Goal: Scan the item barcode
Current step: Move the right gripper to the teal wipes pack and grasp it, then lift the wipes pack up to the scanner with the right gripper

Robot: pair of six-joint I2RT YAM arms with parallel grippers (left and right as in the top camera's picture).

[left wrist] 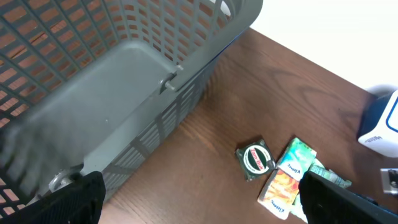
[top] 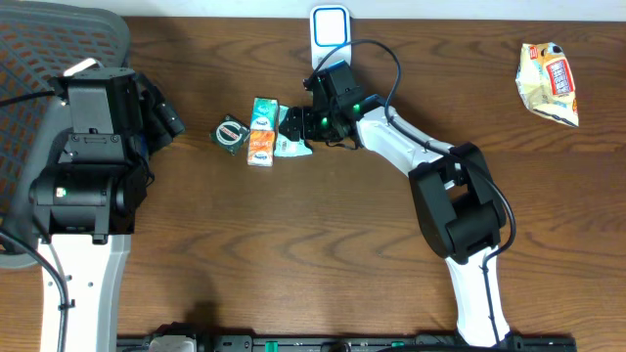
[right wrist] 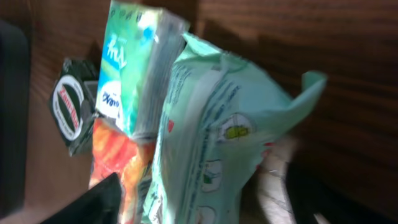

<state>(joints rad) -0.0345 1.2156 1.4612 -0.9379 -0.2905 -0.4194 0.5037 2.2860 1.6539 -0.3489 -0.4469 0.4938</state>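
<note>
item: pale mint-green plastic pouch [right wrist: 211, 124], judged the piece to be scanned; lies toward the middle of the far edge of the brown wooden desk [top: 293, 254], touching the right side of a green-and-orange printed carton [top: 261, 132], its long axis apparently parallel to the carton's, far edge to near edge; mostly hidden from overhead. right gripper [right wrist: 205, 199]: directly over the pouch, one finger on each side of it; whether they already pinch it cannot be told. white-and-blue barcode scanner [top: 330, 27]: at the far edge, just beyond the right wrist, so the carry looks short. left gripper [left wrist: 202, 196]: fingers wide apart, holding nothing, well off toward the left edge; right arm plainly nearer. small dark green square packet with round label [top: 231, 132]: left of the carton. grey plastic mesh basket [left wrist: 124, 74]: far left corner, nothing visible inside.
</note>
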